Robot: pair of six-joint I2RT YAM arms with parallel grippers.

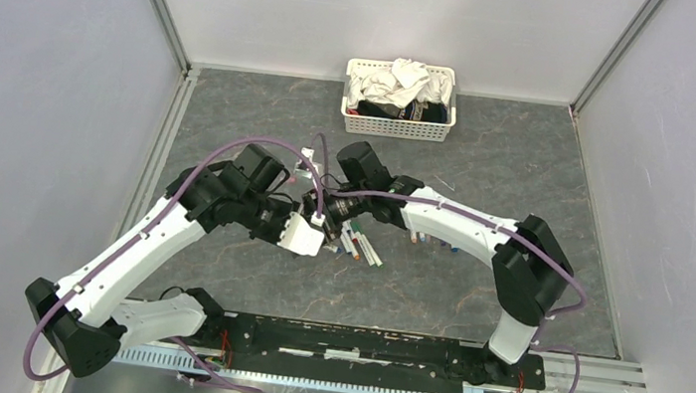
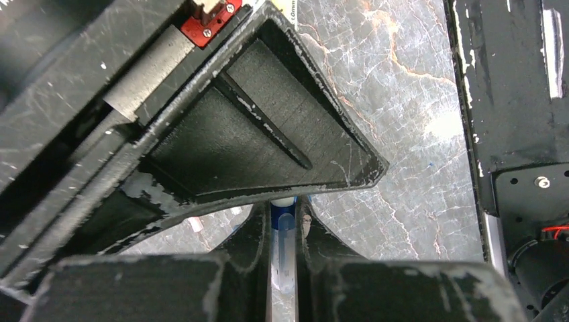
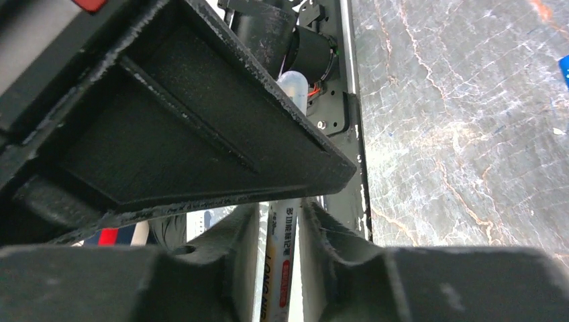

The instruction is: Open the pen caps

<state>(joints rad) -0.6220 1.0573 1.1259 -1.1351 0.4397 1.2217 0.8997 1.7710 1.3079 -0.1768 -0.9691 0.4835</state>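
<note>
Where my 2 arms meet over the grey worktop, well in front of the basket of cloths at the far edge, loose pens lie beneath them. My left end effector is pressed together on a clear cap with blue inside. The right end effector flanks a white pen closely; I cannot tell whether it pinches.
</note>
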